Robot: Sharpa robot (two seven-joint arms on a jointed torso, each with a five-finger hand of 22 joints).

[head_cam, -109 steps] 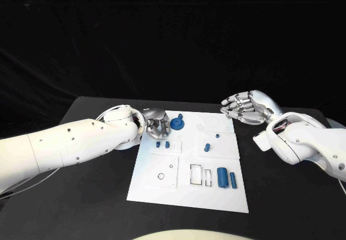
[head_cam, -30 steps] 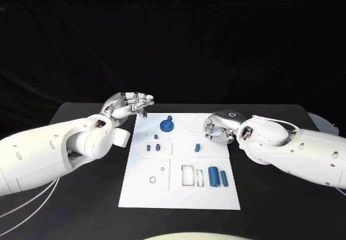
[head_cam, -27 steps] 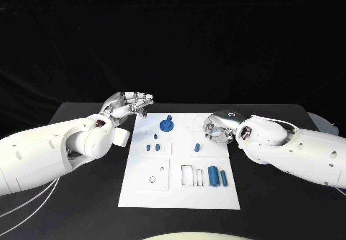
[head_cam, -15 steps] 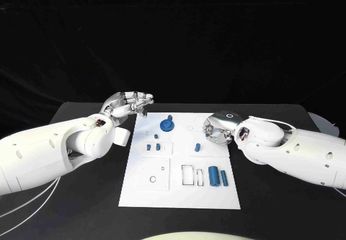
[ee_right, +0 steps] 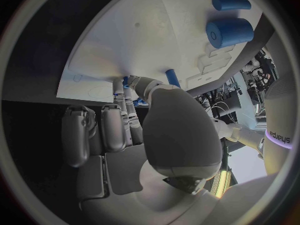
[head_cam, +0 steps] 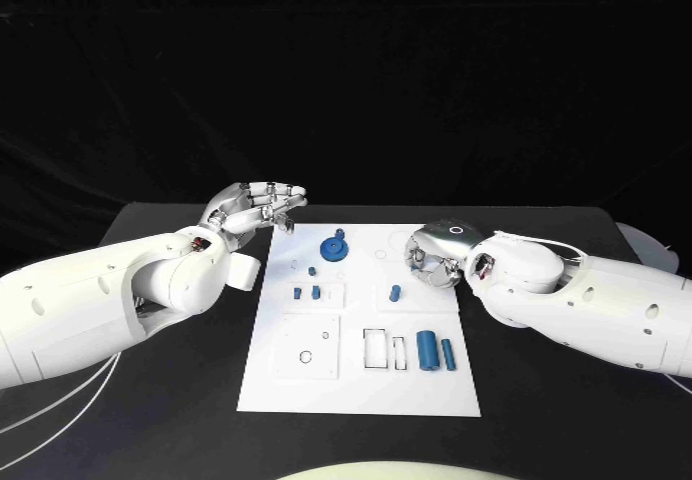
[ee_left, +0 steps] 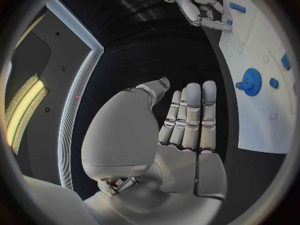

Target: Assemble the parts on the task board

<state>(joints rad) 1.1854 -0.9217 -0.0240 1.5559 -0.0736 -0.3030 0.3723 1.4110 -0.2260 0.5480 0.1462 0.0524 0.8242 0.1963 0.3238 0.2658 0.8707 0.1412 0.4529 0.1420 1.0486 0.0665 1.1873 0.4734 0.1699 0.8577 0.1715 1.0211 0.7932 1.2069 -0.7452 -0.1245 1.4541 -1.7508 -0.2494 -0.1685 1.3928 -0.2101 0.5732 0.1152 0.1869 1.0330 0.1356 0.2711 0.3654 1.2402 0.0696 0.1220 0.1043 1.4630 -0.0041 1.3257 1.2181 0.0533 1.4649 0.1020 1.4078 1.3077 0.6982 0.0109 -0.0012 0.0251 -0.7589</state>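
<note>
The white task board [head_cam: 361, 385] lies in the middle of the table. On it sit a blue gear [head_cam: 333, 248], small blue pegs [head_cam: 306, 294], an oblong peg [head_cam: 394, 294] and two blue cylinders [head_cam: 436, 352]. My right hand [head_cam: 437, 255] hangs low over the board's far right part with its fingers curled down. In the right wrist view its fingertips [ee_right: 125, 87] reach the board [ee_right: 156, 25] beside a small blue piece; I cannot tell whether it is pinched. My left hand [head_cam: 260, 208] is raised off the board's far left corner, fingers straight, holding nothing.
Black table [head_cam: 159, 400] surrounds the board on all sides. The left wrist view shows the gear [ee_left: 252, 81] and my right hand [ee_left: 200, 7] at the board beyond my left hand [ee_left: 184, 120]. The oblong peg [ee_right: 172, 77] and cylinders [ee_right: 230, 32] lie past the right fingertips.
My left hand has left the gear and risen off the board's corner. My right hand has come down from the right onto the board and edged slightly left.
</note>
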